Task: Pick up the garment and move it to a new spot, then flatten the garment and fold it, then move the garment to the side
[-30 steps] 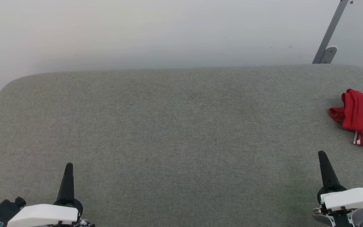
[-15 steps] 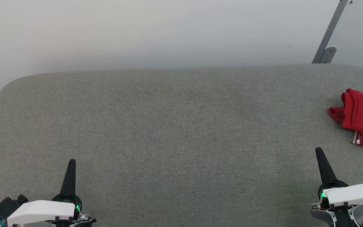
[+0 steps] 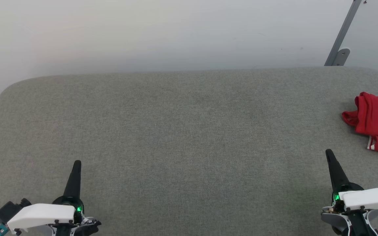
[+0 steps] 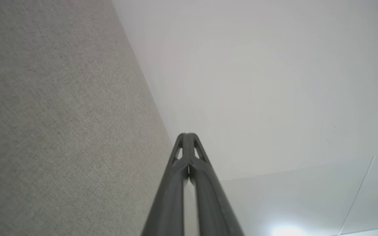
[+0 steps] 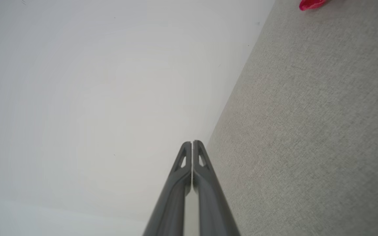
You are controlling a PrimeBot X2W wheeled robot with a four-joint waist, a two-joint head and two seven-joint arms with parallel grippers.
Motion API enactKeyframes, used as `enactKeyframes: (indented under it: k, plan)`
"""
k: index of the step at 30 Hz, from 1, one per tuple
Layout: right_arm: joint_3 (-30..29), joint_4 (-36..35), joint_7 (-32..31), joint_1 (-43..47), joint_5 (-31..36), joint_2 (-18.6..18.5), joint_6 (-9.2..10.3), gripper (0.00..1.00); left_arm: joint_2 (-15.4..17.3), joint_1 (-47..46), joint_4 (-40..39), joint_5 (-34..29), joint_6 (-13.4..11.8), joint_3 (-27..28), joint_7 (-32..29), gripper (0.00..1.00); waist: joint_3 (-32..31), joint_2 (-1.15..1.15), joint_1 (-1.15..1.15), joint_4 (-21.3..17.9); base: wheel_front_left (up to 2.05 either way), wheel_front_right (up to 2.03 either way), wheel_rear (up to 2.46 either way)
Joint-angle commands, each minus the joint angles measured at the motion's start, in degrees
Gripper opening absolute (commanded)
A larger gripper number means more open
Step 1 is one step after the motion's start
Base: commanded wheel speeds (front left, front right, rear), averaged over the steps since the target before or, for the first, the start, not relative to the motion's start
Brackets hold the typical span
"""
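Garment (image 3: 376, 119) lies unmoved while left end effector (image 3: 77, 163) and right end effector (image 3: 329, 152), both pressed together, have edged forward.

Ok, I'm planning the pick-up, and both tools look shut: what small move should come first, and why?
Probably reach the right tool forward and rightward toward the crumpled red jersey with white trim, opening it en route. It is the nearer tool, its fingers are pressed together, and the jersey lies at the right edge of the grey fabric table.
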State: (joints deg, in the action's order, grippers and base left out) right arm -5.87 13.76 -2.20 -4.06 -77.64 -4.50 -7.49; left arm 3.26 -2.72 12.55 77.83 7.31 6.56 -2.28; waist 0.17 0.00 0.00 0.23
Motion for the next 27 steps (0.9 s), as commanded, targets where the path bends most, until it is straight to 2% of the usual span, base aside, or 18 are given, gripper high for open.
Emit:
enactKeyframes:
  k: [1, 27]
  plan:
    - [-0.18, -0.10, -0.56, -0.85, -1.55, 0.15, 0.00, 0.00, -0.01, -1.23, -0.06, 1.40, 0.23, 0.04, -0.51, 0.00, 0.00, 0.00, 0.00, -0.01, 0.00, 0.00, 0.00]
    - [-0.60, 0.21, -3.49, -2.06, -11.22, 1.36, 0.00, 0.00, -0.29, -3.23, 1.11, 10.86, 0.29, 0.03, -3.41, 0.00, 0.00, 0.00, 0.00, -0.16, 0.00, 0.00, 0.00]
